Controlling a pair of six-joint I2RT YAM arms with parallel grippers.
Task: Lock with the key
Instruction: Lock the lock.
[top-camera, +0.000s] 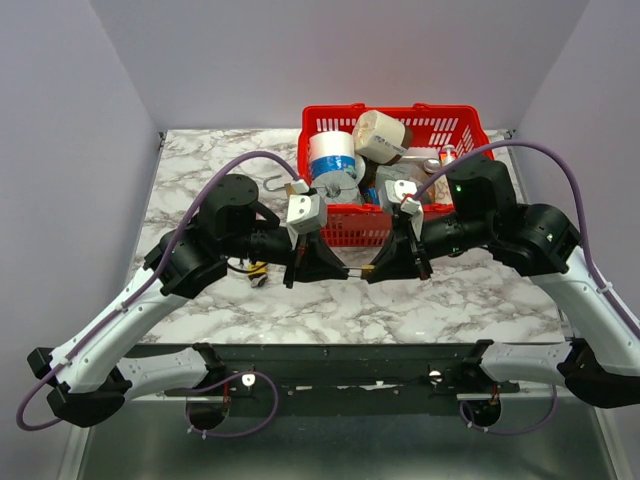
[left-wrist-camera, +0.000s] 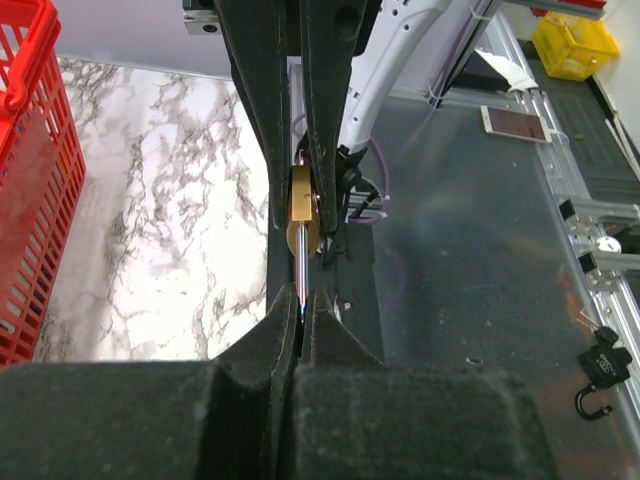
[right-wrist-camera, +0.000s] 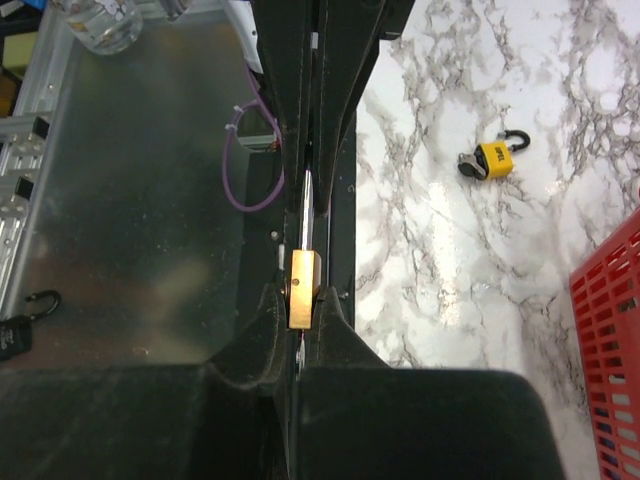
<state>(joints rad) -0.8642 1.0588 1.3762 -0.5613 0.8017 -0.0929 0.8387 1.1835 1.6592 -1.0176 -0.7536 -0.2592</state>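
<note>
The brass padlock (right-wrist-camera: 302, 288) is sitting pinched between the fingers of the right gripper (right-wrist-camera: 302, 312), which is closing narrowly around its body and holding it in the air above the near edge of the desk (top-camera: 450, 300). The padlock's shackle is showing edge-on as a thin silver bar, running from the body straight across to the left gripper (left-wrist-camera: 300, 308), whose fingers are pressing together on its far end. From the left wrist the shackle is meeting the padlock's body, though I cannot tell how far it is sitting inside. In the top view the two grippers are facing each other tip to tip in the middle, just in front of the red basket (top-camera: 352, 228), which is holding rolls of tape (top-camera: 333, 155). A yellow padlock (right-wrist-camera: 492, 158) is lying apart on the marble, near the left arm. A black padlock (left-wrist-camera: 598, 365) is resting on the grey surface below the desk.
</note>
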